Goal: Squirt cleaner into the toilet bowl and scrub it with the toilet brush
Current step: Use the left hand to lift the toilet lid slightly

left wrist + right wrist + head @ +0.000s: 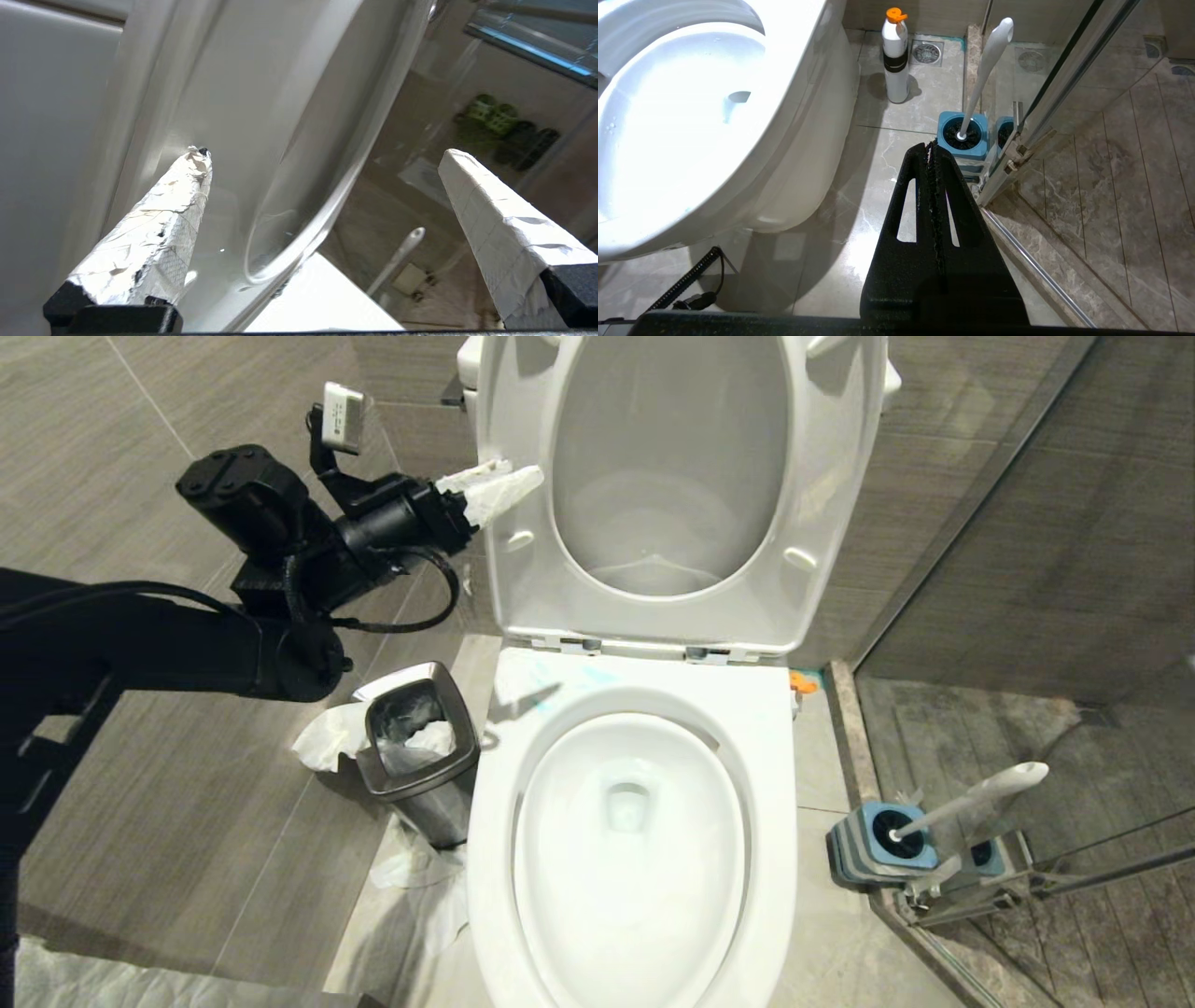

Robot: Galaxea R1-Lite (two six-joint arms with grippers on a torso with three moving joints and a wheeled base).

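The white toilet bowl (775,784) stands in the middle with its seat (523,579) and lid raised. Thin turquoise smears of cleaner (558,698) mark the rim behind the basin. My left gripper (495,485) is open, its white-taped fingers astride the raised seat's left edge (327,205); one fingertip (200,156) lies close to the seat's face. The toilet brush (971,798) stands in its blue holder (882,845) on the floor at the right. My right gripper (930,144) is shut and empty, held high and well back from the holder (962,135).
A square steel bin (415,747) with a white liner stands left of the toilet. A white bottle with an orange cap (895,56) stands on the floor beside the bowl (798,140). A glass shower partition (1064,84) rises right behind the holder.
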